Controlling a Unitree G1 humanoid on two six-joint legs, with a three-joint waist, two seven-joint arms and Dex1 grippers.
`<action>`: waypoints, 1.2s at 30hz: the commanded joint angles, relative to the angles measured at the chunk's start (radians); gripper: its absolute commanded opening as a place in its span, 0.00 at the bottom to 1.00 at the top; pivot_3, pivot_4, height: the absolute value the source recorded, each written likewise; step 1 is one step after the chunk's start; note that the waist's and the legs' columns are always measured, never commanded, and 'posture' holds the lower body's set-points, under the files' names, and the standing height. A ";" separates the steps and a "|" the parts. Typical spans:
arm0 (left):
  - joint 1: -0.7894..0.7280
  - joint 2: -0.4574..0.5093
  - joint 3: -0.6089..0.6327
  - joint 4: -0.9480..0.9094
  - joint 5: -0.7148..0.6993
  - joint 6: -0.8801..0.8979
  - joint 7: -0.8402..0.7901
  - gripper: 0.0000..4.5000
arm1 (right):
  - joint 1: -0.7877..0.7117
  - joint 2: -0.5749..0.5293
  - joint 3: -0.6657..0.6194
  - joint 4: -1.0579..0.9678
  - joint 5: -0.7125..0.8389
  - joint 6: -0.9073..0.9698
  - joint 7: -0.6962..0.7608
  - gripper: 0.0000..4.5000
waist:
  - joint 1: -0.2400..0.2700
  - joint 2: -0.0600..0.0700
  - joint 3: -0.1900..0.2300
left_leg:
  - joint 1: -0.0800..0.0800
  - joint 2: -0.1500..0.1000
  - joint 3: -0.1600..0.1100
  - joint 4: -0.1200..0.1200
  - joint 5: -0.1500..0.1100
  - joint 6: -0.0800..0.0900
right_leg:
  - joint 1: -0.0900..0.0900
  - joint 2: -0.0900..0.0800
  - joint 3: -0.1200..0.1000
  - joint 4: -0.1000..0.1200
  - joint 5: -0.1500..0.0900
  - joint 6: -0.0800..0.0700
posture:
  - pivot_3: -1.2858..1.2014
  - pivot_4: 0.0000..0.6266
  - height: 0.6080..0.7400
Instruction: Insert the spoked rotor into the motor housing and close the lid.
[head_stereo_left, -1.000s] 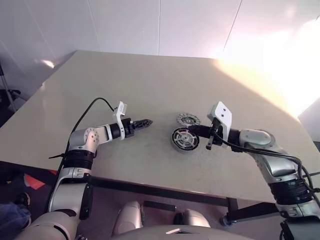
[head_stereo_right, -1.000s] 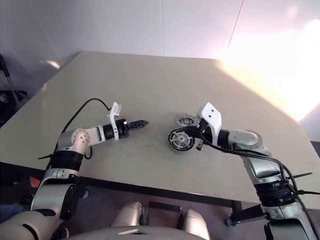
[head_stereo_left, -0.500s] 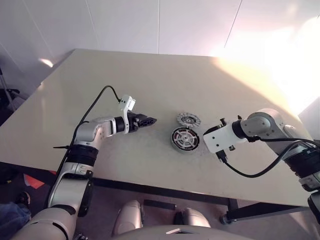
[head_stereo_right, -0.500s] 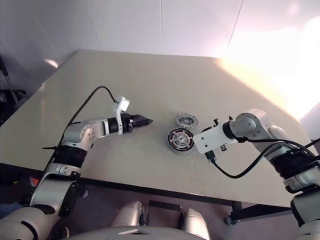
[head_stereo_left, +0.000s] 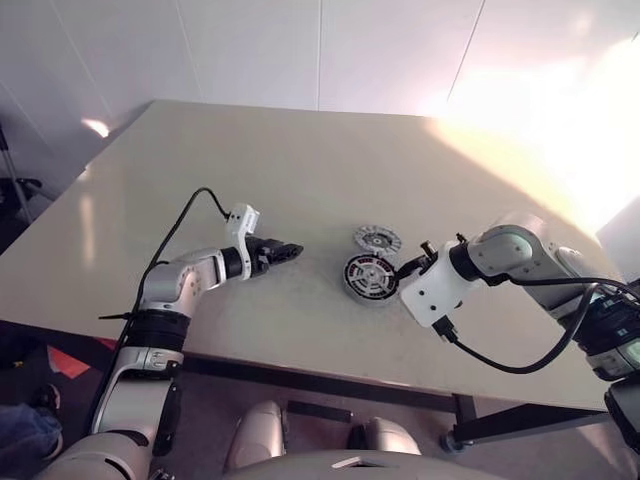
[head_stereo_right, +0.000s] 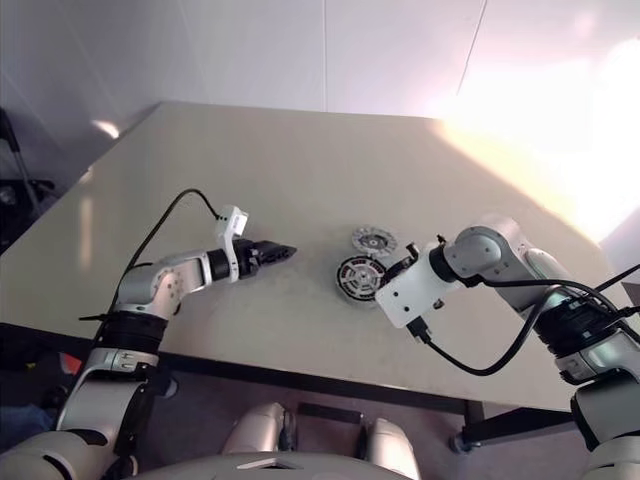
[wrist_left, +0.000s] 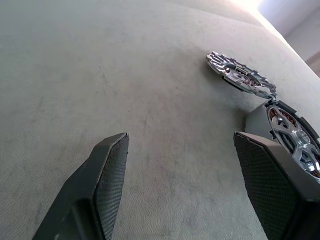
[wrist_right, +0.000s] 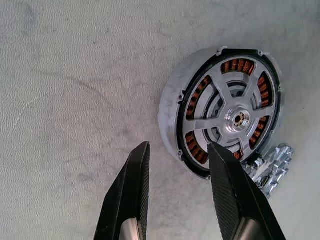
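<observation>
Sitting near the middle of a pale table (head_stereo_left: 300, 160), one motor housing (head_stereo_left: 371, 277) rests upright with one spoked rotor (wrist_right: 235, 119) already seated inside it, grey spokes and silver hub ringed by reddish-copper windings. One lid (head_stereo_left: 377, 240), a light-grey slotted disc, lies on the tabletop just beyond the housing at about its twelve o'clock; from the left wrist view it appears tilted, its near edge resting against the housing's far rim, so the housing is not yet closed.

Two arms flank the parts. At the housing's nine o'clock and well apart from it, the left gripper (head_stereo_left: 287, 248) hangs just above the table, pointing toward the parts, its two black fingers (wrist_left: 107, 175) spread wide with nothing but bare tabletop between them. At the housing's three o'clock, the right gripper (wrist_right: 177, 165) hangs close above the housing, angled steeply downward, its two fingers partly apart and empty; in the right wrist view the tips frame the table beside the housing's grey wall, and one tip overlaps the rim in the picture, though whether it touches cannot be told.

One black cable (head_stereo_left: 185, 215) loops up from the left forearm, and another (head_stereo_left: 520, 360) sags below the right wrist.
</observation>
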 joint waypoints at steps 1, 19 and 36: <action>-0.002 0.001 0.015 -0.053 -0.016 0.001 0.006 0.79 | -0.016 0.024 0.000 0.002 -0.015 -0.009 -0.003 0.45 | 0.000 0.000 0.000 | 0.000 0.000 0.000 0.000 0.000 0.000 | 0.000 0.000 0.000 0.000 0.000 0.000 | 0.52 0.00 1.00; 0.048 -0.017 0.023 -0.110 -0.030 0.020 0.050 0.79 | -0.081 0.079 0.041 0.268 -0.108 -0.127 -0.026 0.45 | -0.019 -0.001 -0.001 | 0.012 0.000 0.000 0.000 -0.001 -0.004 | 0.013 0.000 0.000 -0.001 0.000 0.000 | 0.52 0.00 1.00; 0.024 0.004 0.036 -0.072 -0.024 0.003 0.049 0.79 | 0.004 0.098 0.032 0.153 -0.064 -0.097 -0.001 0.00 | -0.025 -0.004 -0.003 | 0.011 0.000 0.000 0.000 -0.002 -0.003 | 0.012 0.000 0.000 -0.002 0.000 0.000 | 0.52 0.00 1.00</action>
